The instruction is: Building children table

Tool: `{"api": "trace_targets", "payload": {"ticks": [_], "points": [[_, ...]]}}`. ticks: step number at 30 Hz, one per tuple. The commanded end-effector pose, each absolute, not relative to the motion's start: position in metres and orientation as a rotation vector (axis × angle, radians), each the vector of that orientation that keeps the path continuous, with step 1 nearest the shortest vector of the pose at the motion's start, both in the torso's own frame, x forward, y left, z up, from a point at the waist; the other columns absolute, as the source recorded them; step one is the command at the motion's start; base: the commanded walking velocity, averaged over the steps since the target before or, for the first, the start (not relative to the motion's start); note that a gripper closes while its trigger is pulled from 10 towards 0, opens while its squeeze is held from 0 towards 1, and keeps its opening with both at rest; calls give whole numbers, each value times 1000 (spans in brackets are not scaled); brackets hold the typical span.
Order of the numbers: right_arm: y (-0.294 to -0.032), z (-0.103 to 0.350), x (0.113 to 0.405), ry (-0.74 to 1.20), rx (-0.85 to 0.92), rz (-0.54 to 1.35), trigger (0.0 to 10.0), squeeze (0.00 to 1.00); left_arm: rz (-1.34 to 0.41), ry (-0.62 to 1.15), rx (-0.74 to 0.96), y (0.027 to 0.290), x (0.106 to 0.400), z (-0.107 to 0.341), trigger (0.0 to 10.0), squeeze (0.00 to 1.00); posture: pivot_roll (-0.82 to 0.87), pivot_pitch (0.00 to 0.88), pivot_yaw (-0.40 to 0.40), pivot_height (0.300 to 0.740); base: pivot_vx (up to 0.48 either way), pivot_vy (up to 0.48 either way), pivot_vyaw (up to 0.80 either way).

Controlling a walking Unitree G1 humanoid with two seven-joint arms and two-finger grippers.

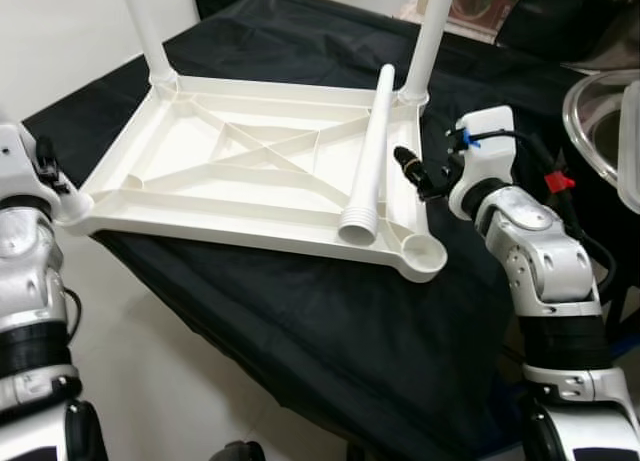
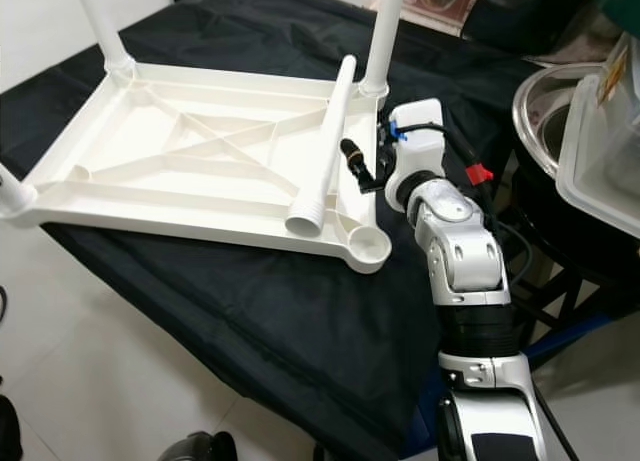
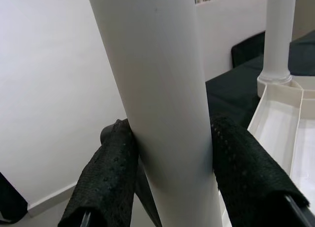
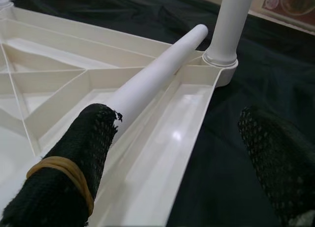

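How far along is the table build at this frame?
Done: three legs stand in corner sockets of the upturned tabletop. In hand: the left gripper clamps one seated leg; the open right gripper is beside the loose leg. Left: the near-right socket is empty.

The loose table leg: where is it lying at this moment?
The loose table leg lies across the upturned tabletop on the robot's right, its ribbed end by the empty near corner socket, beside the open right gripper.
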State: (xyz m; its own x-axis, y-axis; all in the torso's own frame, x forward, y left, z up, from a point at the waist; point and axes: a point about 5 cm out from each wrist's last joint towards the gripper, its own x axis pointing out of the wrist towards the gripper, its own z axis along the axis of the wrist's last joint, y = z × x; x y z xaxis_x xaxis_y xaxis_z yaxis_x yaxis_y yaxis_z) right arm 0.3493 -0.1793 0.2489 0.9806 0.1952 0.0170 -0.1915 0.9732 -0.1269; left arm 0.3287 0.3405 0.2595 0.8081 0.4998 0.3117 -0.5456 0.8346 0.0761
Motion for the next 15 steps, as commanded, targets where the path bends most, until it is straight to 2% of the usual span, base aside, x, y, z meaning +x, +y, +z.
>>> {"api": "trace_targets", "payload": {"ticks": [1, 2, 4, 5, 14, 15], "points": [[-180, 245, 346, -13, -122, 194, 10000, 0, 614, -415, 216, 355, 318, 291, 5608, 0, -57, 198, -39, 740, 0, 0, 0], [-180, 245, 346, -11, -122, 194, 10000, 0, 627, -413, 231, 359, 319, 294, 9255, 0, -58, 199, -39, 740, 0, 0, 0], [-180, 245, 346, -11, -122, 194, 10000, 0, 627, -413, 231, 359, 319, 294, 9255, 0, -58, 199, -39, 740, 0, 0, 0], [-180, 245, 346, -10, -122, 194, 10000, 0, 635, -406, 245, 361, 320, 294, 10000, 0, -63, 201, -39, 740, 0, 0, 0], [-179, 244, 345, -2, -120, 197, 10000, 0, 708, -388, 319, 377, 323, 297, 10000, 0, -68, 198, -43, 740, 0, 0, 0], [-180, 244, 345, -2, -120, 196, 10000, 0, 714, -388, 307, 379, 323, 297, 10000, 1000, -68, 196, -41, 740, 0, 0, 0]]}}
